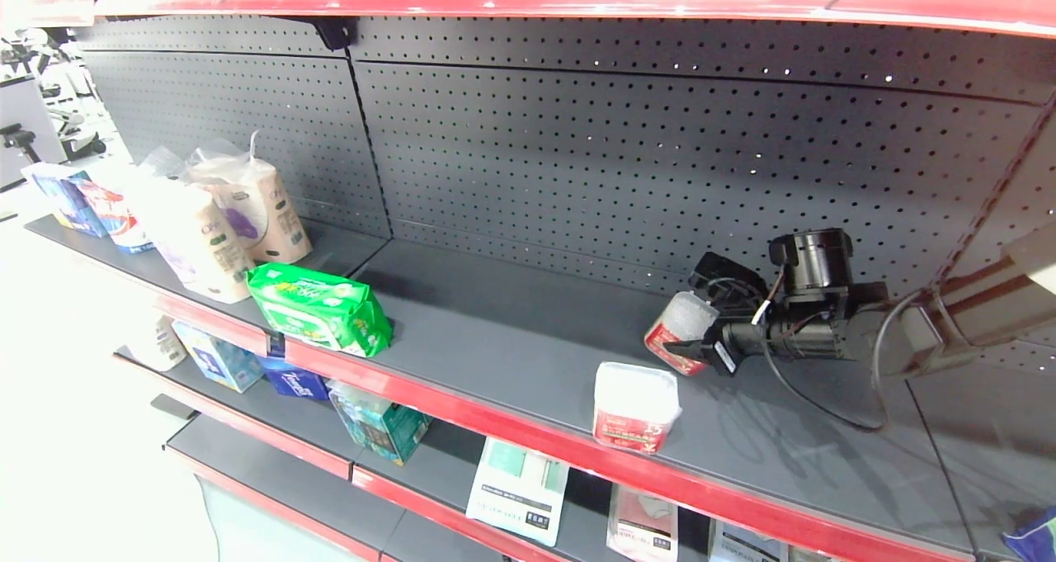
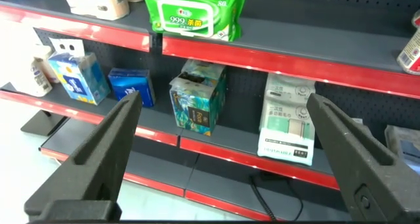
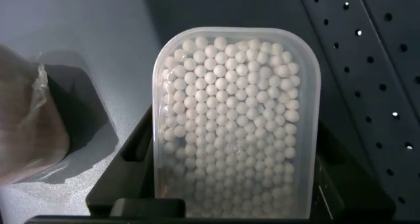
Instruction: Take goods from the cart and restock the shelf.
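Tub of small white beads (image 1: pixel 672 327) — clear plastic, rounded corners, red label — is clamped in the right gripper (image 1: pixel 701 313) over the matte grey shelf (image 1: pixel 511 331), near the perforated back panel (image 1: pixel 619 158). A matching tub (image 1: pixel 635 405) stands at the shelf's front edge. The left gripper (image 2: pixel 222 106) gapes wide — holding nothing.

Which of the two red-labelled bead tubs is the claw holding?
The tub farther back on the shelf, tipped sideways in the right claw. The other tub stands upright and free at the shelf's front edge.
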Robot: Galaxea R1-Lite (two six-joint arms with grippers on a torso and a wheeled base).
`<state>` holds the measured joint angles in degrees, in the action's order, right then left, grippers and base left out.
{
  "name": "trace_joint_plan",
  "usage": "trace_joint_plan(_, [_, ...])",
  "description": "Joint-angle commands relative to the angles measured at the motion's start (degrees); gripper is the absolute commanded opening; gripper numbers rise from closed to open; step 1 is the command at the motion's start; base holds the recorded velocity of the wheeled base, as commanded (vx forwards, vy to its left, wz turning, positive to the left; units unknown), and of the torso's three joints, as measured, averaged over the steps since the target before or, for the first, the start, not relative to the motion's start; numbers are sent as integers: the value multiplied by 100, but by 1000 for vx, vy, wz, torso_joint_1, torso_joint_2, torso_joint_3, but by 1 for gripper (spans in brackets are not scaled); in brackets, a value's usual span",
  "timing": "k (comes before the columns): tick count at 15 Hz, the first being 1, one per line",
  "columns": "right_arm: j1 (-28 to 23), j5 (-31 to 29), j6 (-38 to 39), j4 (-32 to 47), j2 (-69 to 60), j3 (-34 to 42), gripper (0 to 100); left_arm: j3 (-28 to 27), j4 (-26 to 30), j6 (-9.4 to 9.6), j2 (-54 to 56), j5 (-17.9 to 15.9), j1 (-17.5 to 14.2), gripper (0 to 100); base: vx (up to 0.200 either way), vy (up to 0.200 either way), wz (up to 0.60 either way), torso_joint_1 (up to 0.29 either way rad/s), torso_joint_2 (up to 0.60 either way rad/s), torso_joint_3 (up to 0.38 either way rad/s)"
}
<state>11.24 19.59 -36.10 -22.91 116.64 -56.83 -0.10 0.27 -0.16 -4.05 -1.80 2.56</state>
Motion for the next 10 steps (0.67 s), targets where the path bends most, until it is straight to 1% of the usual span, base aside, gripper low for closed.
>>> trace_joint_plan(1, [1, 1, -3, -3, 8, 23, 0, 1, 0, -2, -8, -4, -1, 100, 0, 0, 0, 0, 0, 0])
trace_joint_plan(9, [36, -25, -11, -21, 87, 32, 0, 1, 0, -2, -8, -4, -1, 100, 0, 0, 0, 0, 0, 0])
trace_joint_plan(10, [36, -25, -11, -38, 113, 32, 100, 1, 0, -2, -8, -4, -1, 100, 0, 0, 0, 0, 0, 0])
